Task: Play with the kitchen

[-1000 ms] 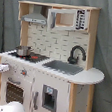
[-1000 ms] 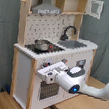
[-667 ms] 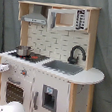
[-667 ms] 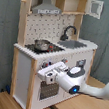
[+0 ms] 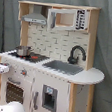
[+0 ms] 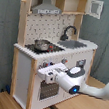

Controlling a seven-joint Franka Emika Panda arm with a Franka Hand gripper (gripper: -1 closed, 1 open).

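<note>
In the first exterior view, the kitchen (image 5: 51, 61) fills most of the frame, standing upright in front of a grey curtain (image 5: 108, 58). Only a white part of the gripper (image 5: 0, 68) shows at the first exterior view's left edge, level with the counter front, and whether its fingers are spread or pressed together cannot be told here. Just beside it, toward the first exterior view's right, is the oven door (image 5: 15, 91) with its dark window. Above and to that same side a small metal pot (image 5: 23, 51) sits on the black hob (image 5: 27, 56). Further off lie the sink (image 5: 63, 67) and the black faucet (image 5: 76, 54). High above the gripper hangs the grey hood (image 5: 35, 17), with a windowed cabinet (image 5: 66, 19) beside it.

In the second exterior view, the white arm (image 6: 85, 88) reaches in from the second exterior view's right, a blue light glowing on its wrist. The gripper (image 6: 46, 74) is up against the kitchen front, at the top edge of the oven door (image 6: 49, 90), just below the counter; its finger state still cannot be told. Directly above it the pot (image 6: 42, 45) rests on the hob. Up and toward the second exterior view's right are the faucet (image 6: 69, 31) and sink (image 6: 72, 44), the hood (image 6: 47, 8) well above. The kitchen (image 6: 25, 68) stands on wooden tabletops (image 6: 2, 103).
</note>
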